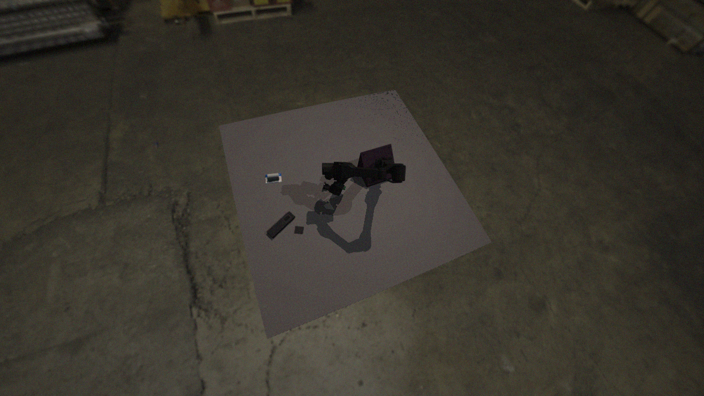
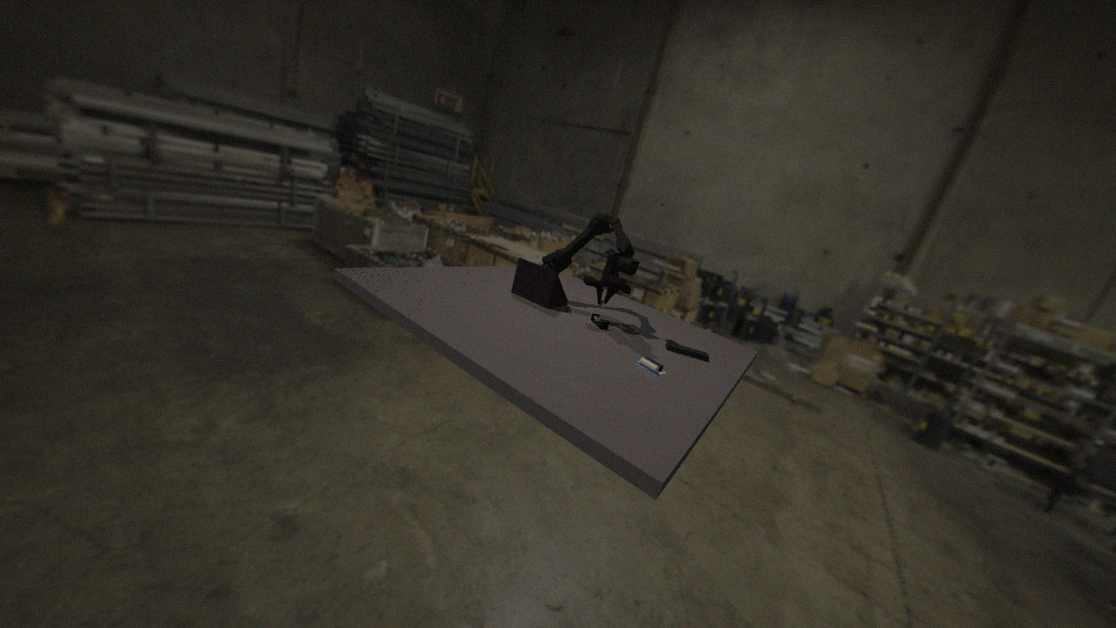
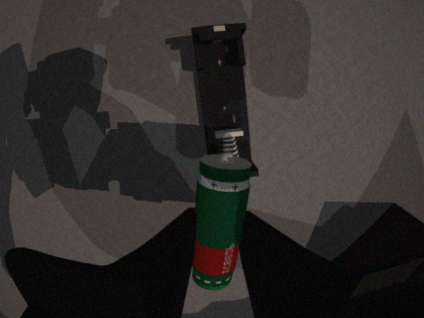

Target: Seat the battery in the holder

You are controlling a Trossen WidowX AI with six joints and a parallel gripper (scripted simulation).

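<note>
In the wrist view my gripper (image 3: 217,217) is shut on a green battery (image 3: 219,236) with a red band and holds it above the table. Its far end, which looks flat, points toward the holder. The black battery holder (image 3: 219,77) lies on the table just beyond it. The holder's spring (image 3: 230,141) sits at the near end, right behind the battery's top. In the top and exterior views the gripper (image 1: 330,188) (image 2: 607,295) hangs a little above the holder (image 1: 321,207) (image 2: 599,321). The battery is too small to make out there.
The grey table (image 1: 304,285) (image 2: 546,390) carries the arm's dark purple base block (image 1: 376,156) (image 2: 536,284). A long black bar (image 1: 280,225) (image 2: 686,351), a small dark square (image 1: 298,229) and a white and blue object (image 1: 273,177) (image 2: 649,365) lie to one side.
</note>
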